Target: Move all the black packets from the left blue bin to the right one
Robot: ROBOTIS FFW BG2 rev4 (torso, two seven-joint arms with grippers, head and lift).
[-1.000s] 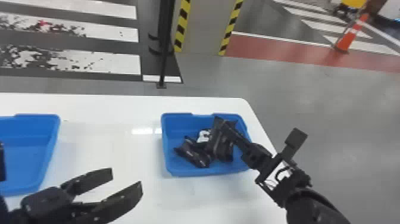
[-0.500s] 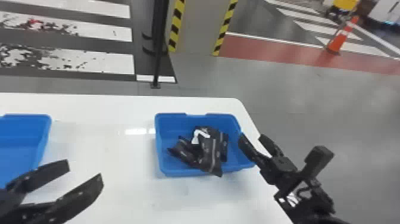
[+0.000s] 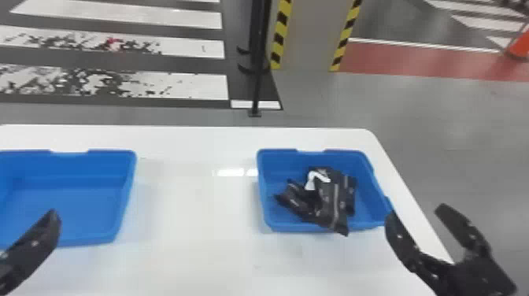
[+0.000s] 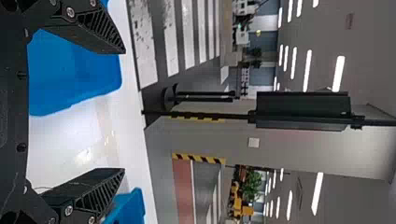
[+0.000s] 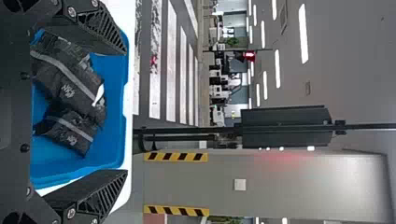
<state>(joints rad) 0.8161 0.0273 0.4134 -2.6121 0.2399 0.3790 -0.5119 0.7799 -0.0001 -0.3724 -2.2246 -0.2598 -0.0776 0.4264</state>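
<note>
Several black packets (image 3: 332, 197) lie heaped in the right blue bin (image 3: 275, 212), one hanging over its front rim. The left blue bin (image 3: 71, 212) holds nothing that I can see. My right gripper (image 3: 421, 214) is just off the right bin's front right corner. My left gripper (image 3: 29, 252) is at the left bin's front edge, one finger in view there. In the left wrist view my left gripper (image 4: 123, 112) stands open and unloaded. The right wrist view has my right gripper (image 5: 126, 112) open, with packets (image 5: 70, 88) in the bin beyond it.
Both bins stand on a white table (image 3: 189, 252), with bare tabletop between them. Its right edge runs close beside the right bin. Past the far edge stands a black pole (image 3: 258, 59) on the floor.
My right gripper has come away from the packets and moved right and toward the front, leaving them in the right bin. My left gripper has shifted left, and the head view has swung slightly.
</note>
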